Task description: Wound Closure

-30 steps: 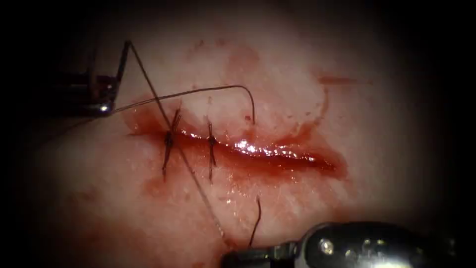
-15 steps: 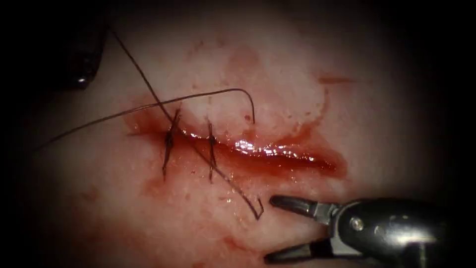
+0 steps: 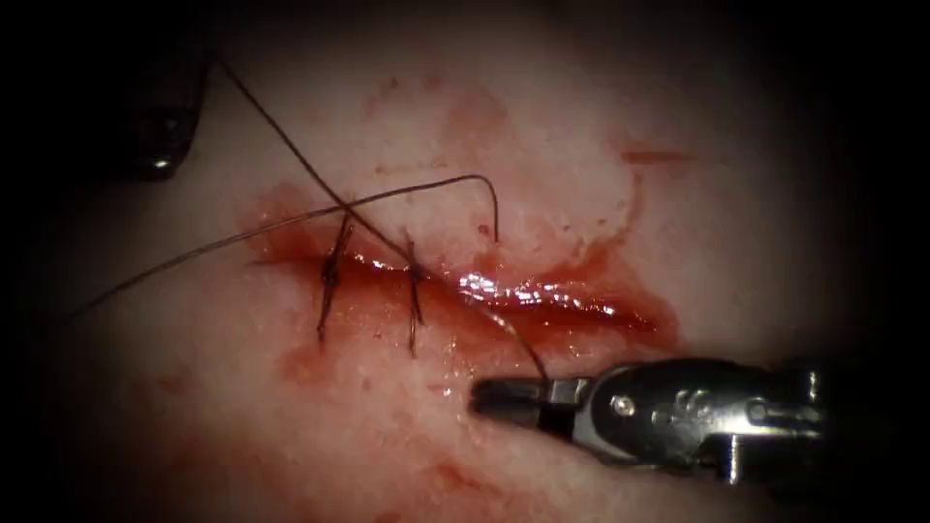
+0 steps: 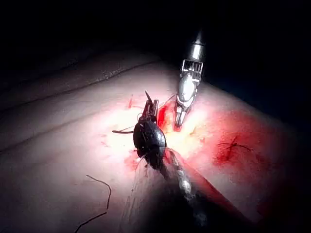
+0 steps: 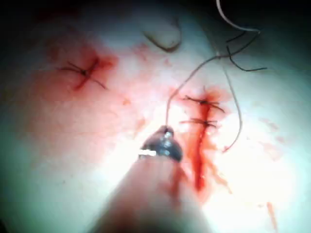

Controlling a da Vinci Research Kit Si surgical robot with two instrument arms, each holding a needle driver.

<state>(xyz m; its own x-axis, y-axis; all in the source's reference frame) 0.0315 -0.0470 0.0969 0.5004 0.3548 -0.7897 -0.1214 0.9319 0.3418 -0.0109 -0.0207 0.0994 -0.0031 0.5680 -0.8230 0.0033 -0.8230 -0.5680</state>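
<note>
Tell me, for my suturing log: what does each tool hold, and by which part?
The right tool grips the thread near where it comes out of the skin below the cut. The left tool's hold cannot be told.

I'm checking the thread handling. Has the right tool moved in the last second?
Yes. The right tool has come up toward the cut, jaws now shut on the thread below it.

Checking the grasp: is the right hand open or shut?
Shut: in the endoscope view the right hand has its jaws together on the thread below the cut.
</note>
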